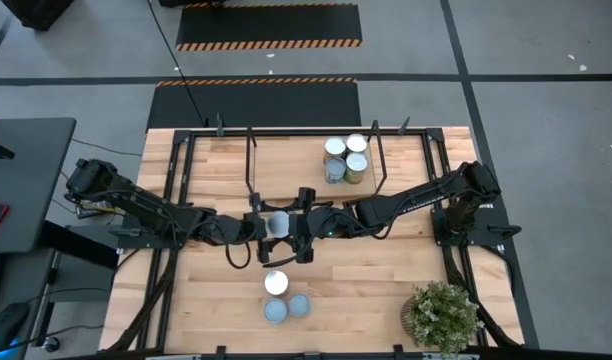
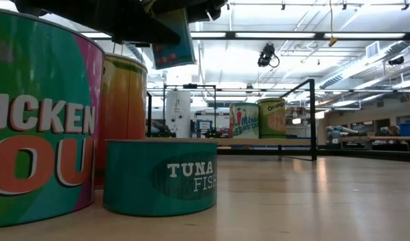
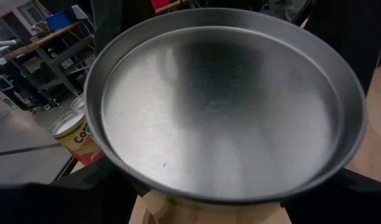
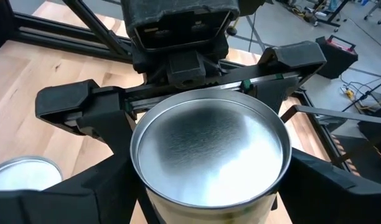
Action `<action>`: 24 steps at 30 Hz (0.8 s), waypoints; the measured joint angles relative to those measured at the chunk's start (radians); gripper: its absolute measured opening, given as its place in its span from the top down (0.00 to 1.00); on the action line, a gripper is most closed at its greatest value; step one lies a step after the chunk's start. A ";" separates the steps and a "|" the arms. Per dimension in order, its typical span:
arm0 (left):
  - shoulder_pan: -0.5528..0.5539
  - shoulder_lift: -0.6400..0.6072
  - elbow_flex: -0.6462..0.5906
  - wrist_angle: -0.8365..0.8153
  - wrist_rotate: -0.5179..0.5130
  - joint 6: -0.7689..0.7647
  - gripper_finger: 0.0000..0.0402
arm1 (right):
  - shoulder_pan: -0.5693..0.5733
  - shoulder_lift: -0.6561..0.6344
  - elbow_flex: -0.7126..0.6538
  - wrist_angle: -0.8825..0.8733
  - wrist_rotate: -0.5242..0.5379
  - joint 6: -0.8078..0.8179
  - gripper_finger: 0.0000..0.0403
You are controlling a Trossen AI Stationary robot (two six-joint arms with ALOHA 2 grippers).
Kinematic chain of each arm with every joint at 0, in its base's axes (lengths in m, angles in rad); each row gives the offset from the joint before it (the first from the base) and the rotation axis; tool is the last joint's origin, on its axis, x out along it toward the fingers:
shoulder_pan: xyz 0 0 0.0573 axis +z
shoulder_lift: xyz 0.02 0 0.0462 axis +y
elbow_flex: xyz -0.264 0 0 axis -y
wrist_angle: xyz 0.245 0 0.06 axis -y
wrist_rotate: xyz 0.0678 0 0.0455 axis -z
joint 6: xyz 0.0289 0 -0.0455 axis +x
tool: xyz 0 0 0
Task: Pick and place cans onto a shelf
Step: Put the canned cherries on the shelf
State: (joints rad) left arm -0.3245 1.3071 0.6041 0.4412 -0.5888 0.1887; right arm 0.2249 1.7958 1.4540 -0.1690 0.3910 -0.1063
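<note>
A silver-topped can (image 1: 276,225) is held over the middle of the table between both grippers. My left gripper (image 1: 267,226) comes from the left and my right gripper (image 1: 287,228) from the right, and each has its fingers on either side of the can. The can's top fills the left wrist view (image 3: 221,106) and also shows in the right wrist view (image 4: 209,152). In the low view it shows as a teal label (image 2: 173,41) high above the tabletop. The shelf (image 1: 286,160) stands at the far side with several cans (image 1: 346,158) upright on its right part. My left gripper has the can's round side wall just under the top rim (image 3: 100,152) between its two fingers. The fingers come level from the table's left. The can stands upright, top up, lifted clear of the table. My right gripper has the same can's side wall below the rim (image 4: 147,199) between its two fingers. The fingers come from the table's right, opposite the left gripper's fingers (image 4: 112,140). The can is upright and clear of the table.
Three cans stand near the front edge: two tall ones (image 1: 276,283) and a low pale-blue-topped one (image 1: 274,310) (image 1: 299,305). They loom large in the low view (image 2: 158,177). A potted plant (image 1: 443,315) stands at the front right corner. Black shelf rails (image 1: 248,160) rise at the far side.
</note>
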 joint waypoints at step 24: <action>-0.019 -0.030 0.000 -0.083 -0.095 0.043 0.04 | -0.006 0.000 -0.001 -0.040 0.021 0.006 0.19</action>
State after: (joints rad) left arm -0.3432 1.2770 0.6037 0.3586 -0.6841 0.2317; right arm 0.2186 1.7954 1.4529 -0.2094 0.4124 -0.1003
